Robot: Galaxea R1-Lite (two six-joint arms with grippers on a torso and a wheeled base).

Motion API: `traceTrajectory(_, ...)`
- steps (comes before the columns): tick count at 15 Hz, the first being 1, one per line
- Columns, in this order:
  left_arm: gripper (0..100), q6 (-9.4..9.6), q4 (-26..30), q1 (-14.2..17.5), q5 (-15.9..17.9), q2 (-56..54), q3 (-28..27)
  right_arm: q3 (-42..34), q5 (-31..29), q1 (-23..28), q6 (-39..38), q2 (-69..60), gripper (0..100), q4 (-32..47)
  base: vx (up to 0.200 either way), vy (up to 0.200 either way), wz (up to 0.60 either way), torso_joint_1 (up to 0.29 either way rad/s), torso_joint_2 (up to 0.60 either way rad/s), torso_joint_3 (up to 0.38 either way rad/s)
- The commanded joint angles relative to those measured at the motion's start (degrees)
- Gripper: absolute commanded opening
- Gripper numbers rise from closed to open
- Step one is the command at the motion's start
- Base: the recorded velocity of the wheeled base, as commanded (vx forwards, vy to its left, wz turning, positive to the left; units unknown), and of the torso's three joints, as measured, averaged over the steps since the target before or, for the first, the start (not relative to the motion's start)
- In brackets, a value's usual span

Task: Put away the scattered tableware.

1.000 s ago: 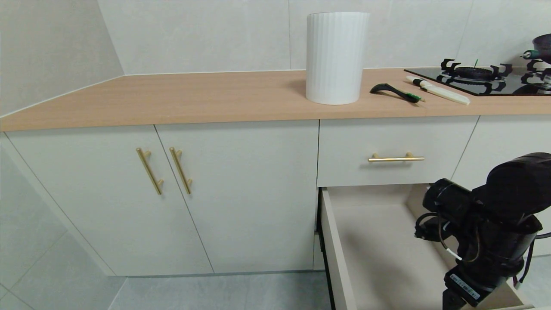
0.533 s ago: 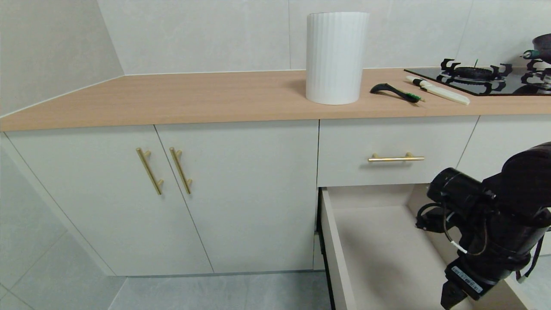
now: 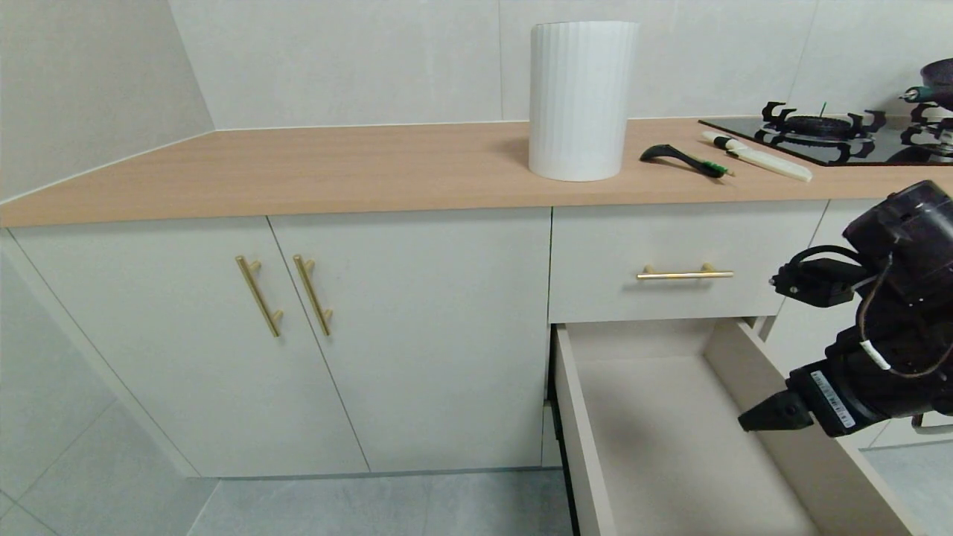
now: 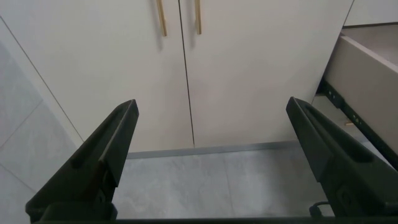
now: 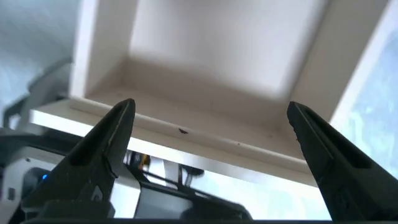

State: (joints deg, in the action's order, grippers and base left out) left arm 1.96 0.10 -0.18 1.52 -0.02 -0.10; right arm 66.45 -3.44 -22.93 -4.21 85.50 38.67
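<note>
My right fingers [image 3: 770,412] are spread wide and hold nothing, and they hang over the open drawer [image 3: 655,439] near its right wall. The tableware to be stored lies on the tabletop [image 3: 335,167], above and beyond these fingers. It consists of a black utensil with a green handle [image 3: 681,159] and, just beside it toward the hob [image 3: 819,130], a white utensil [image 3: 758,155], both to the right of the ribbed white canister [image 3: 581,100]. Each long axis runs diagonally, from far-left to near-right, so I judge that the grasp must close across that line. My left fingers [image 4: 102,162], equally wide and holding nothing, sit low facing the cabinet doors [image 4: 249,62], well apart from the utensils; the right arm is the nearer
</note>
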Motion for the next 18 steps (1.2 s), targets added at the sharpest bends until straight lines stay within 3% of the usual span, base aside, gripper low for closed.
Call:
traceTrajectory(1, 100, -0.03, 0.0, 0.0, 0.1, 0.0, 0.0, -0.4, 0.0, 0.0, 0.0, -4.0, 100, -1.9, 0.000, 0.000, 0.00, 0.000, 0.00, 0.000)
traceTrajectory(10, 100, -0.03, 0.0, 0.0, 0.0, 0.0, 0.0, -0.8, -0.1, 0.3, -1.1, -5.4, 100, -4.7, 0.000, 0.000, 0.00, 0.062, -0.39, -0.324)
traceTrajectory(14, 100, 0.06, 0.0, 0.0, 0.0, 0.0, 0.0, -0.3, 0.5, 4.5, -0.5, -3.7, 100, -10.9, 0.000, 0.000, 0.00, 0.145, -0.46, -0.325)
traceTrajectory(18, 100, -0.03, 0.0, 0.0, 0.1, 0.0, 0.0, 13.8, 3.6, 12.5, 2.4, 8.0, 100, -14.6, 0.000, 0.000, 0.00, 0.107, -0.31, -0.204)
